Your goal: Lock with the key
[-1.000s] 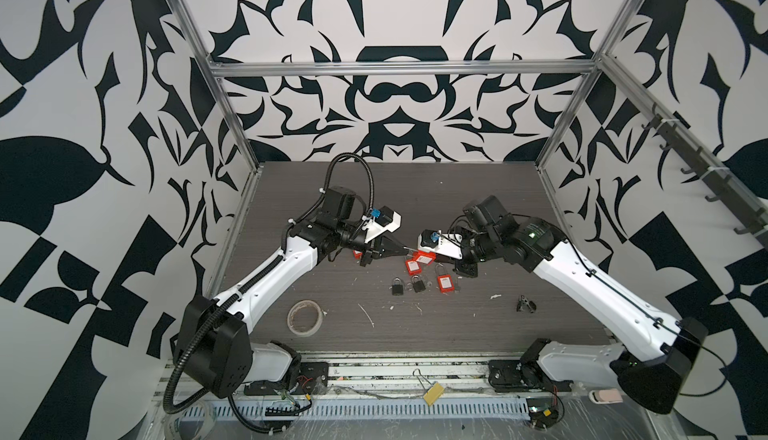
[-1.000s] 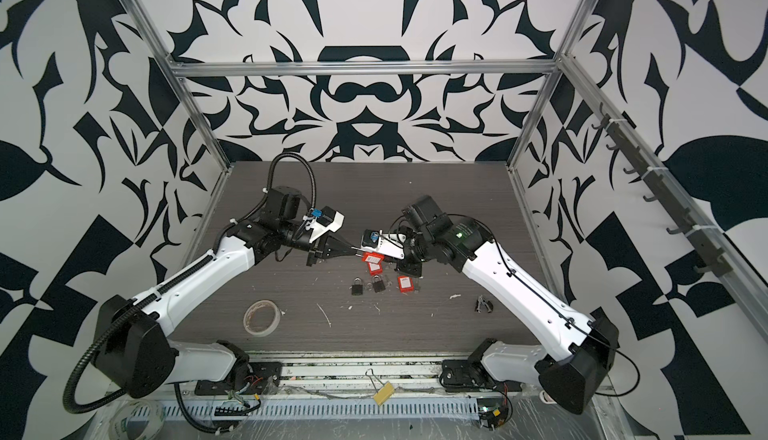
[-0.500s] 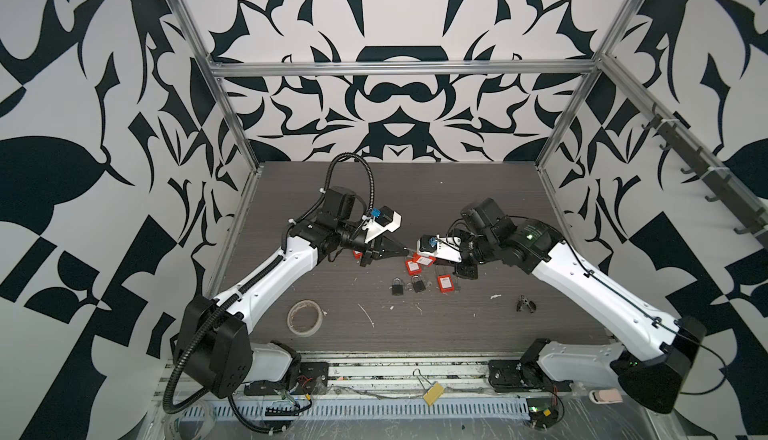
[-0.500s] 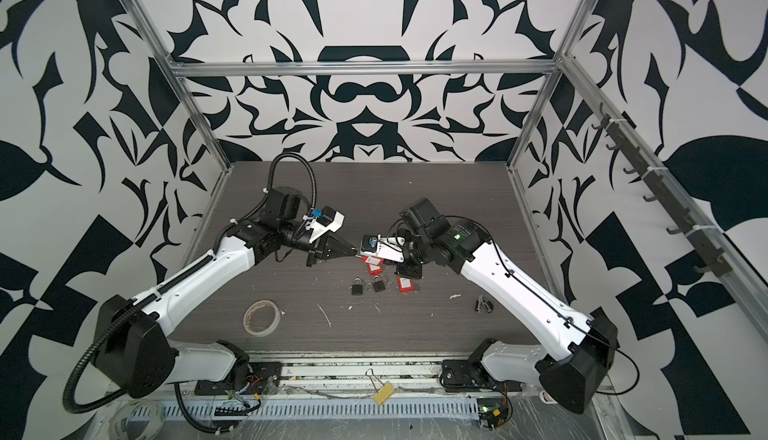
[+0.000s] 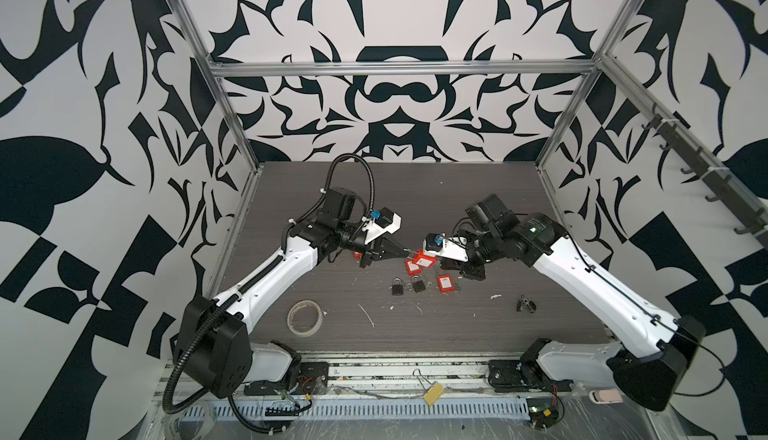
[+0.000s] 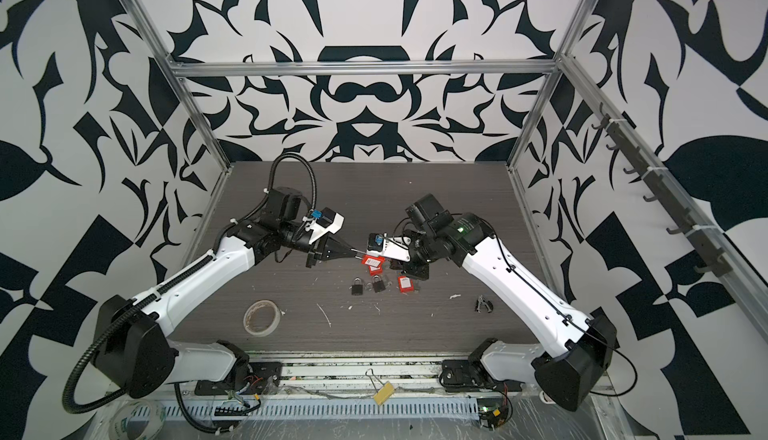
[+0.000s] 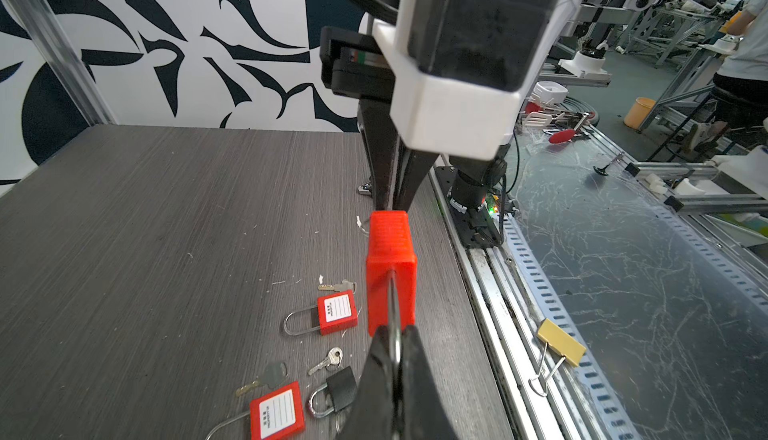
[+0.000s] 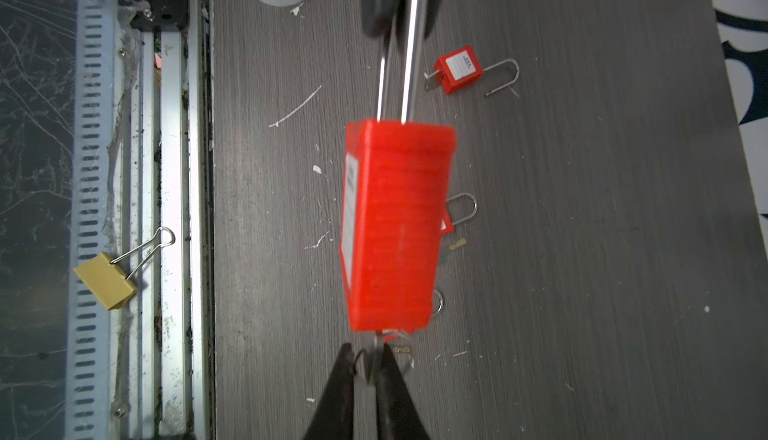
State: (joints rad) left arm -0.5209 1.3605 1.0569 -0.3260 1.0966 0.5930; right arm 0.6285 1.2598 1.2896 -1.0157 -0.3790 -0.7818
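Note:
A red padlock (image 7: 390, 267) hangs in the air between my two grippers, over the middle of the table (image 5: 457, 209). My left gripper (image 7: 395, 334) is shut on its steel shackle (image 8: 411, 64). A key (image 8: 376, 355) sticks out of the padlock's bottom face (image 8: 395, 226). My right gripper (image 8: 368, 359) stands round the key head, open by a narrow gap, with one finger off the key. Both top views show the padlock (image 5: 424, 259) (image 6: 371, 260) between the left gripper (image 5: 407, 252) and the right gripper (image 5: 439, 260).
Below the held lock lie red padlocks (image 7: 336, 313) (image 5: 444, 283), two black padlocks (image 5: 397, 286) (image 5: 417, 284) and loose keys (image 7: 330, 361). A tape roll (image 5: 304, 317) lies front left, a black clip (image 5: 525, 304) front right. A yellow binder clip (image 5: 432, 394) rests on the front rail.
My right gripper's jaws have parted a little round the key. The left gripper still holds the shackle, and the padlock has stayed where it was.

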